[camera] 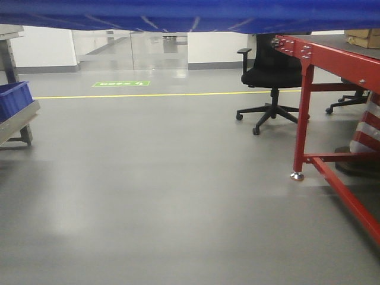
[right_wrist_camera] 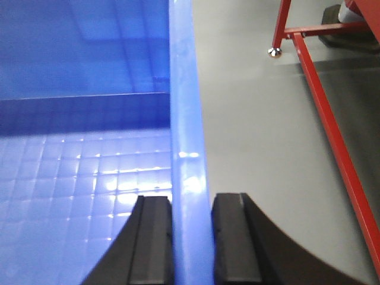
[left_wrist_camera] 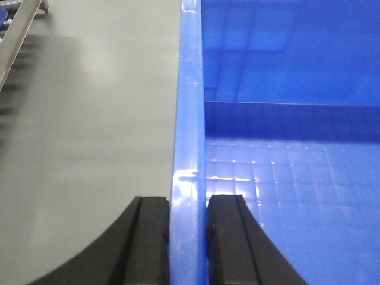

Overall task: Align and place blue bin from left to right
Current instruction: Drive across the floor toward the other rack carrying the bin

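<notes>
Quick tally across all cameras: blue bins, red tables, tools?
Blue plastic bins: 2 (large rectangular medium-blue crate, held; another blue bin on the grey metal rack)
Red metal-frame tables: 1
Black tools: 2 (left tool, right tool)
Total: 5

The blue bin (left_wrist_camera: 189, 89) hangs upright above the floor (left_wrist_camera: 89, 119)

Right end effector (right_wrist_camera: 191, 237) astride blue bin (right_wrist_camera: 187, 119) rim

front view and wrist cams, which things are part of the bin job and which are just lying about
In the job: blue bin; left gripper and right gripper, each clamped on its rim.
Just about: black office chair; red table; second crate on the left rack; cardboard box.
</notes>
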Robot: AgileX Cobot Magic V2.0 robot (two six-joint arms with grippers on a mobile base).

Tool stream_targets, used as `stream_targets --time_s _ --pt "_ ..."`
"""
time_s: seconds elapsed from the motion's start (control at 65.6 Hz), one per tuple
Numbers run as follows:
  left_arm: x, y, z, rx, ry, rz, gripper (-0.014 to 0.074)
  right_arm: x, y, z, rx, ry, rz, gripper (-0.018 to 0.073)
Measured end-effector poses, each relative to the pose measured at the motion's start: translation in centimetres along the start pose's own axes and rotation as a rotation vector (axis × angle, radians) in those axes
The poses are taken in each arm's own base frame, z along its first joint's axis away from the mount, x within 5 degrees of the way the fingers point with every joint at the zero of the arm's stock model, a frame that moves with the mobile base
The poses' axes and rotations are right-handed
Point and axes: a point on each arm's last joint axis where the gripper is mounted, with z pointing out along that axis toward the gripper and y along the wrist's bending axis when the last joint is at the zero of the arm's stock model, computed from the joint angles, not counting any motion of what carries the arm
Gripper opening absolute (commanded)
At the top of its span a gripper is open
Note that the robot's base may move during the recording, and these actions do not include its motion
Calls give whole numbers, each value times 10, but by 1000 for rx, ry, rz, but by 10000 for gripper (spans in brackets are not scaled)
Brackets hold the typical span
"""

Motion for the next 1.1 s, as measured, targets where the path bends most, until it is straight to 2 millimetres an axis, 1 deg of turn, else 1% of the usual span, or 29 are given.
stream_targets --time_s 1.098 --pt "-1 1 1 -12 -12 6 -111 0 1 0 -8 -4 2 -166"
